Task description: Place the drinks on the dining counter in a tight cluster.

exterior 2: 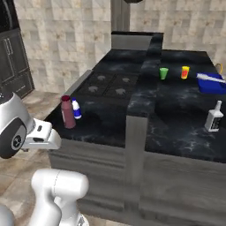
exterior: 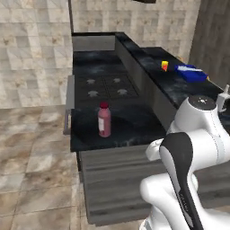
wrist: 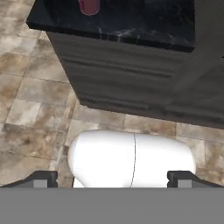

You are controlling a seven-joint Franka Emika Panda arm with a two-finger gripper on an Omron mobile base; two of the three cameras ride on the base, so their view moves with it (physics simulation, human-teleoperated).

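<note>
The three drinks are not yet together, so the task looks to be at its start. The tall pink bottle point(exterior: 104, 119) stands upright on the black bench point(exterior: 126, 130) in front of the stove burners point(exterior: 106, 86), near the front edge, and the small white bottle with the blue label point(exterior 2: 76, 108) stands just beside it, a little further back. The square clear bottle point(exterior 2: 214, 117) is well apart from them, alone on the dining bench point(exterior 2: 176, 128) on the other side of the grey divider. On this same dining bench, further back, stand a green cup point(exterior 2: 163, 73) and an orange cup point(exterior 2: 185, 72), and a blue box point(exterior 2: 211, 82) lies near them; these are not drinks to move. I judge that the two bottles on the stove side must be carried over to the clear one, because that one already stands on the right surface. The pincer point(wrist: 112, 179) is wide open and holds nothing; its two dark fingertips point(wrist: 41, 179) stand far apart, and it looks down at the floor point(wrist: 35, 96) in front of the cabinet, touching nothing, with the base of the pink bottle at the top of the hand view.
</note>
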